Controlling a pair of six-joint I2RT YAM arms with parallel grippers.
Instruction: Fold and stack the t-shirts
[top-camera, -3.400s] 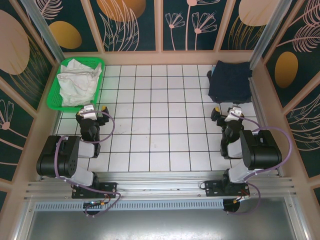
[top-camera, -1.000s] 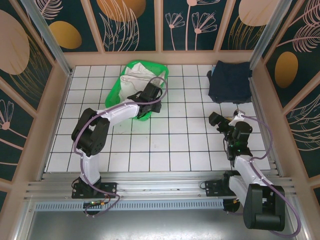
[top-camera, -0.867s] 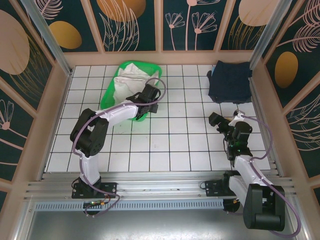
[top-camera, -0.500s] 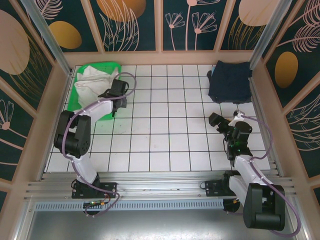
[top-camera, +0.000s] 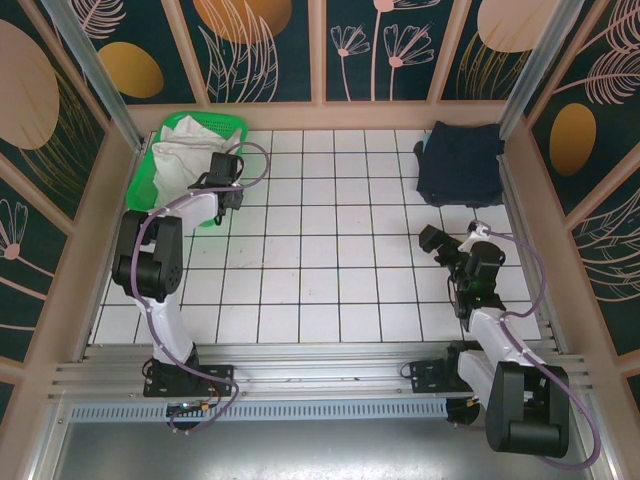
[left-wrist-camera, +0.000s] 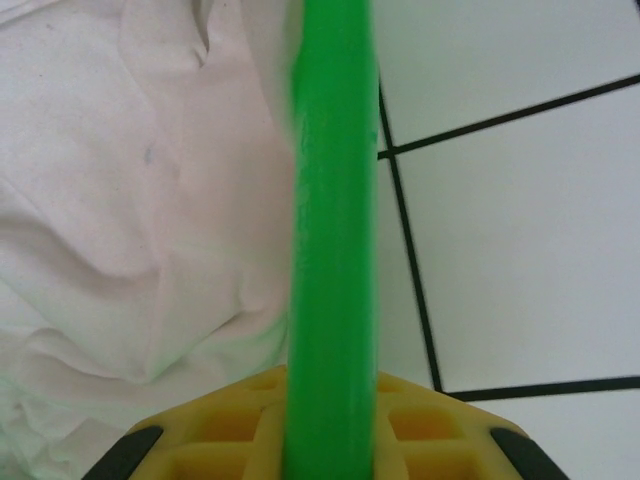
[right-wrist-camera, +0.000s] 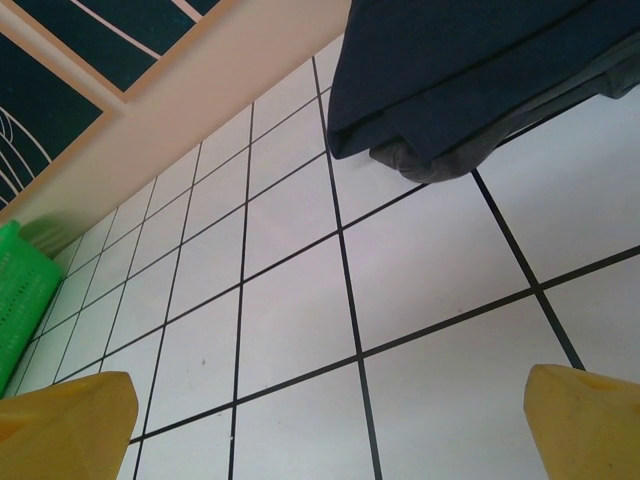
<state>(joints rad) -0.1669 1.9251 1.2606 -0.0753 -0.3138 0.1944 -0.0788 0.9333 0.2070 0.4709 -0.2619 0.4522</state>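
Wrinkled cloth t-shirts (left-wrist-camera: 130, 250) — glossy plastic basket (left-wrist-camera: 330, 250)

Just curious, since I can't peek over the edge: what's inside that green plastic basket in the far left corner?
The green plastic mesh basket is filled with crumpled off-white fabric. Its folds hide how many t-shirts there are and whatever lies underneath.

Basket (top-camera: 196, 120): green plastic mesh, set in the far-left corner of the table; its rim (left-wrist-camera: 330, 250) is seen close up as an upright green bar.
Table (top-camera: 330, 260): white tiles, dark grid lines.
Walls (top-camera: 270, 45): dark panels printed with pale leaves and orange ovals, framed in pale wood.
Rail (top-camera: 320, 372): aluminium, fixed along the near edge.
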